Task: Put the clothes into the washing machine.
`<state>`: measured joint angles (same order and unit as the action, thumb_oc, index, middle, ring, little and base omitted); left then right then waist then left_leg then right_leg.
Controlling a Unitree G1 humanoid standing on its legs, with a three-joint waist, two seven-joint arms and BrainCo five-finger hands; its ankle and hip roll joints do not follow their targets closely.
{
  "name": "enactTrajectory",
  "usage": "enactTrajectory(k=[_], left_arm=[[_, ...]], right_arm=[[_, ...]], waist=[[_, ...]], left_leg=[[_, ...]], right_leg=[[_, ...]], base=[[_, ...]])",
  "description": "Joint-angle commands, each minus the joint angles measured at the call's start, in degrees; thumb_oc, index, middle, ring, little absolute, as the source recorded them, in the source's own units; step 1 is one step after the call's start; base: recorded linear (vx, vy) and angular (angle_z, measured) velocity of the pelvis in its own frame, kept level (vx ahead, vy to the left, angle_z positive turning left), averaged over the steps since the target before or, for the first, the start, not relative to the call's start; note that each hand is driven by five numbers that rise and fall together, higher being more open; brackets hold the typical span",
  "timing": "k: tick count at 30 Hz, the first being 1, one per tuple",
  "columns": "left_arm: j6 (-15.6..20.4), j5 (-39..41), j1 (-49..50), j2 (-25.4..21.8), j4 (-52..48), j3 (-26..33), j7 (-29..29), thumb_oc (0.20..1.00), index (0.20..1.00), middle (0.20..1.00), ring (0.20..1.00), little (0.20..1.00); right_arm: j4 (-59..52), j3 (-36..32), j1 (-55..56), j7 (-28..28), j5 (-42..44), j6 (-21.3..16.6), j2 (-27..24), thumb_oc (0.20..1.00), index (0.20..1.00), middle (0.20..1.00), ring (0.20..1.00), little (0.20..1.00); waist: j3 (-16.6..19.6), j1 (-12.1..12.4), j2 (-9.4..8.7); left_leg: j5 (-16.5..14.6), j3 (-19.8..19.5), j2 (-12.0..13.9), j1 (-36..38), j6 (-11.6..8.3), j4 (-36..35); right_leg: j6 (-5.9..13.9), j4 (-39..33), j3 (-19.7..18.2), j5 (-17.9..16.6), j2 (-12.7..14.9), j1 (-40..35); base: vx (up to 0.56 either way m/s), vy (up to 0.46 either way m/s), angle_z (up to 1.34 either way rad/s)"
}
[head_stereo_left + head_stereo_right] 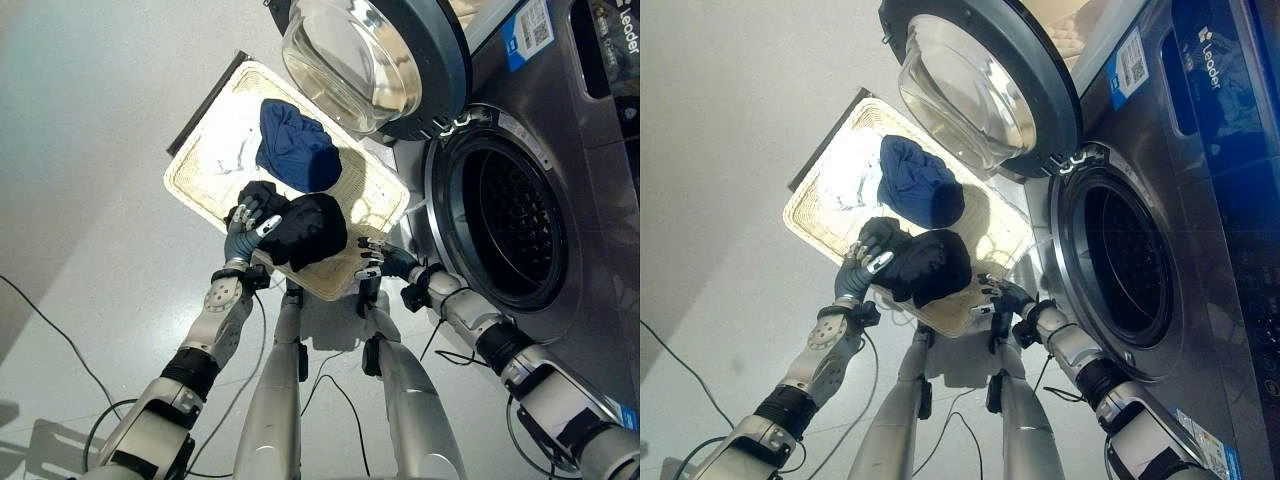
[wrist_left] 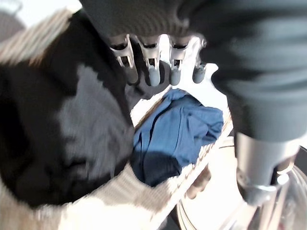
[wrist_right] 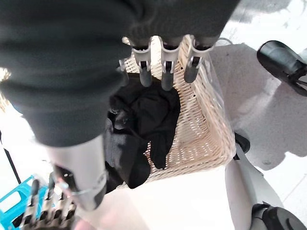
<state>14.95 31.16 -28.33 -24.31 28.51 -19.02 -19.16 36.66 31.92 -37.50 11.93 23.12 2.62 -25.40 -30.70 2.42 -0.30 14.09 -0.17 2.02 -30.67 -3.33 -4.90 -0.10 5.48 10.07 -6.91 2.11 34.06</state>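
Left eye view, one wicker basket [image 1: 385, 190], three garments, left hand [image 1: 243, 232] open over black garment [image 1: 305, 230], right hand [image 1: 378, 260] slack, empty.

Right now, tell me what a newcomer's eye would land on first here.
First the washing machine on the right, its round door swung wide open over the far corner of the wicker basket on the floor beside it. Next, the clothes in the basket: a blue garment in the middle and a black garment at the near end. The left hand is open over that black garment, while the right hand hovers open at the basket's near corner.
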Motion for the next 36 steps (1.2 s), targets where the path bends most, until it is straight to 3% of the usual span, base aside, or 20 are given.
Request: enactTrajectory(k=[1,2,6,7,9,17,23,32,36], left_arm=[[-1.64,-18.33,-2.60,-1.54,0.18,0.08,-10.94,1.000,1.000,1.000,1.000,1.000],[-4.90,-24.69,-3.62,-3.12,0.80,-0.85,-13.45,1.000,1.000,1.000,1.000,1.000],[-12.06,-34.55,-6.84,-5.88,3.66,-3.94,-16.00,1.000,1.000,1.000,1.000,1.000],[-12.41,-35.15,-6.96,-5.93,3.78,-4.08,-16.08,1.000,1.000,1.000,1.000,1.000],[-17.59,-42.11,-9.74,-7.46,6.22,-7.10,-16.29,1.000,1.000,1.000,1.000,1.000],[-26.56,-52.01,-18.97,-7.92,16.95,-13.92,-11.63,1.000,1.000,1.000,1.000,1.000],[-30.54,-54.16,-24.17,-7.81,23.92,-18.84,-3.40,1.000,1.000,1.000,1.000,1.000],[-32.24,-56.83,-27.83,-7.30,28.58,-23.21,3.51,1.000,1.000,1.000,1.000,1.000],[-34.48,-55.33,-29.62,-6.33,31.61,-25.02,12.08,1.000,1.000,1.000,1.000,1.000]], right_arm=[[-1.58,-0.52,-0.18,0.09,-0.32,-0.20,-0.88,1.000,1.000,1.000,1.000,1.000],[-1.77,-0.43,-0.26,0.25,0.06,-0.03,-1.29,1.000,1.000,1.000,1.000,1.000],[-1.23,0.11,-0.70,0.72,0.96,-0.26,-1.74,1.000,1.000,1.000,1.000,1.000],[-1.20,0.12,-0.72,0.73,0.98,-0.27,-1.74,1.000,1.000,1.000,1.000,1.000],[-0.72,0.63,-1.28,1.02,1.33,-0.31,-1.71,1.000,1.000,1.000,1.000,1.000],[1.28,2.62,-4.18,2.29,1.82,0.21,-1.56,1.000,1.000,1.000,1.000,1.000],[1.90,4.26,-5.63,1.73,2.02,0.46,-1.19,1.000,1.000,1.000,1.000,1.000],[1.72,5.19,-7.22,0.47,3.72,0.64,-0.99,1.000,1.000,1.000,1.000,1.000],[1.45,5.13,-7.86,-0.48,5.11,0.67,-0.25,1.000,1.000,1.000,1.000,1.000]], waist=[[0.91,-1.00,0.16],[0.91,-1.06,0.14],[0.91,-1.51,-0.05],[0.91,-1.52,-0.06],[0.91,-2.08,-0.26],[0.91,-4.52,-1.07],[0.91,-6.32,-1.58],[0.91,-7.78,-2.10],[0.91,-8.53,-2.50]], left_leg=[[-3.30,4.31,-4.05,-0.15,-0.77,1.64],[-3.24,4.36,-3.99,-0.34,-0.78,1.77],[-3.12,4.66,-3.79,-0.71,-0.86,2.01],[-3.12,4.67,-3.79,-0.73,-0.86,2.01],[-2.98,5.05,-3.62,-1.30,-1.01,2.26],[-2.89,6.50,-3.25,-3.67,-1.57,3.65],[-2.45,7.63,-2.99,-5.76,-1.98,3.85],[-1.94,8.60,-2.60,-9.04,-2.40,4.09],[-1.07,9.44,-2.09,-10.40,-2.85,2.62]], right_leg=[[5.17,-3.54,-0.43,-4.10,0.76,0.33],[5.13,-3.32,-0.49,-3.99,0.71,0.51],[5.09,-2.89,-0.62,-3.81,0.58,0.87],[5.09,-2.87,-0.64,-3.81,0.57,0.89],[5.10,-2.65,-0.93,-4.02,0.38,1.57],[5.11,-2.76,-2.46,-5.23,-0.25,4.34],[4.96,-3.30,-3.74,-6.16,-0.98,6.66],[4.78,-3.56,-4.97,-7.01,-1.79,9.97],[4.87,-4.49,-5.43,-7.79,-2.17,11.53]], base=[[0.00,0.000,0.00],[0.00,0.000,0.00],[0.00,0.000,0.00],[0.00,0.000,0.00],[0.00,0.000,0.00],[0.01,0.008,-0.06],[0.05,0.015,-0.13],[0.04,0.000,-0.09],[0.04,-0.013,-0.03]])
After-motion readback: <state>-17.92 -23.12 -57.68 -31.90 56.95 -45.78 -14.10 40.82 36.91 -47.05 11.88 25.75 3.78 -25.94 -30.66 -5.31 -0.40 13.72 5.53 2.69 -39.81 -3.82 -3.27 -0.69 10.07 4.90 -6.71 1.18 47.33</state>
